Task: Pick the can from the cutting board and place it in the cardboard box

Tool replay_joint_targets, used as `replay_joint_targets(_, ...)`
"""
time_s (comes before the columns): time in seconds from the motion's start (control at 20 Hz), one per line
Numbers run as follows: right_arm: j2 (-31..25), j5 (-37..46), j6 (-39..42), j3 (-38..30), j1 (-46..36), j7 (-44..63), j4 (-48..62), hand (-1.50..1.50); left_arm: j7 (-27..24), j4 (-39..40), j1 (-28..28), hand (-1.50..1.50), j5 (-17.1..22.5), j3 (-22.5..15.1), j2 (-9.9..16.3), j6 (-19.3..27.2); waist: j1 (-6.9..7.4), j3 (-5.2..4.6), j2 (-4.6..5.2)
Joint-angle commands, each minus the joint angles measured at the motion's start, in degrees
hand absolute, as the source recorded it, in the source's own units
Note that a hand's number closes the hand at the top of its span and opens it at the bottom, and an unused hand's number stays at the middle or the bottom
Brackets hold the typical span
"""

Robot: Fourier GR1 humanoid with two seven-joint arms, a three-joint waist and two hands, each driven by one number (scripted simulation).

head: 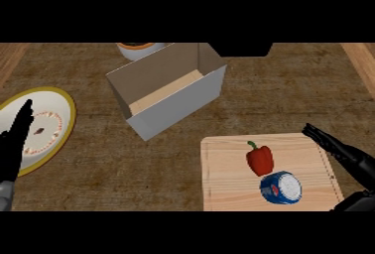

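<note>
Right hand (350, 158) comes in at the lower right, over the right edge of the board (219, 168). Its fingers are straight and close together, and they hold nothing. It is near the can (281, 188) but does not touch it.

On the board, the can stands upright near the front. It is blue, with a white end that faces up. A red pepper (259, 159) sits just behind it, so close that the two seem to touch.

Behind the board, to the left, stands the box (172, 101), well apart from it. It is open at the top, so the can could go in from above.

I think the can is hard and smooth, and not very heavy. It is round, so it may tip and roll if it gets a bump. A good place to grab looks like the round blue side, with the thumb on one side and fingers on the other. Bumping the pepper could be a problem.

Left hand (16, 136) rests at the left edge, fingers straight, over a plate (66, 106) with a yellow rim. A bowl (135, 48) peeks out at the back, behind the box.
</note>
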Motion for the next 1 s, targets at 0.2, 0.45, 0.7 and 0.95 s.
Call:
replay_joint_targets(0.2,-5.7,17.4,-7.1,2.7,-5.8,-13.0,5.5,-1.50,-0.1,2.9,-1.4,0.00,-1.8,-0.1,-1.3,-0.2,0.83,-0.14,-0.18)
replay_joint_targets(0.45,-10.8,24.3,-5.3,8.0,-10.1,-6.1,1.7,-1.50,-1.9,2.4,-0.8,0.00,-4.7,-2.3,-4.3,1.9,0.92,-0.25,-0.34)
replay_joint_targets(0.7,-11.3,31.6,-3.3,13.4,-15.2,2.9,-2.5,-1.50,-0.1,5.7,-5.8,0.00,-4.5,-0.7,-3.8,0.5,0.38,-0.29,-0.33)
replay_joint_targets(0.95,-9.9,35.6,1.3,15.1,-14.8,6.6,-5.4,-1.50,-3.8,6.9,-3.6,0.00,-4.2,2.0,-2.9,-2.2,0.38,-0.24,-0.39)
